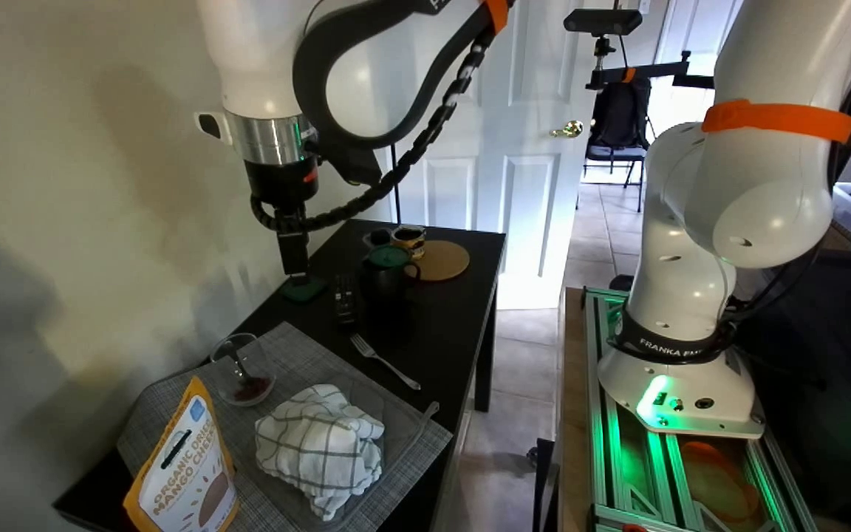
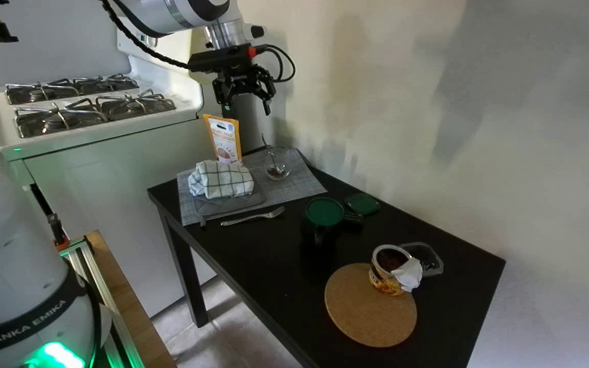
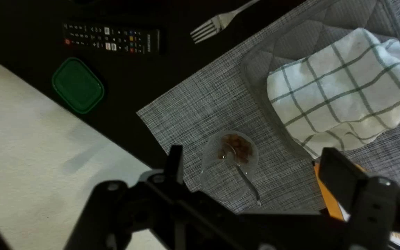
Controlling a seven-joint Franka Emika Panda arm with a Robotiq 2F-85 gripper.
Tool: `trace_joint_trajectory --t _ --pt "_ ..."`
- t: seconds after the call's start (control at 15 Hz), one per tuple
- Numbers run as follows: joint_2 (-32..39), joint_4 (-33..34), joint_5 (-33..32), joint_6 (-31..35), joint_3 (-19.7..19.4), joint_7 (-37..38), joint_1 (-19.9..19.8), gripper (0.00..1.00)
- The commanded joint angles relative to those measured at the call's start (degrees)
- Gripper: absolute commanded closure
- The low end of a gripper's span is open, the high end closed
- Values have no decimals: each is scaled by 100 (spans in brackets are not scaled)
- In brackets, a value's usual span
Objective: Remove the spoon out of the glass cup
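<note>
Glass (image 3: 216, 181) holds reddish bits (image 3: 240, 147) and the spoon (image 3: 242, 174), handle poking past the rim; my gripper (image 3: 252, 155) hangs higher, fingers spread. The tub (image 2: 379, 279) holds dark brown stuff (image 2: 390, 258).

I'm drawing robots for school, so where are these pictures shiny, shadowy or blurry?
In both exterior views, green light glares on the robot's base and shadows fall on the wall; in an exterior view, the clear glass cup looks faint against the grey mat; the wrist view is dim, with the close-up claw a bit blurry.
</note>
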Motion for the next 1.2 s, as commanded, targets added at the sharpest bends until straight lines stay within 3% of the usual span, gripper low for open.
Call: trace_joint_trajectory --t 0.0,0.33,0.87,1.13 --pt "319 -292 44 980 -56 164 -17 0" --pt "895 -120 -536 1483 101 393 52 0" --pt "1754 579 -1726 1347 -18 794 228 4" --pt "2129 933 -1927 1272 -52 759 400 17"
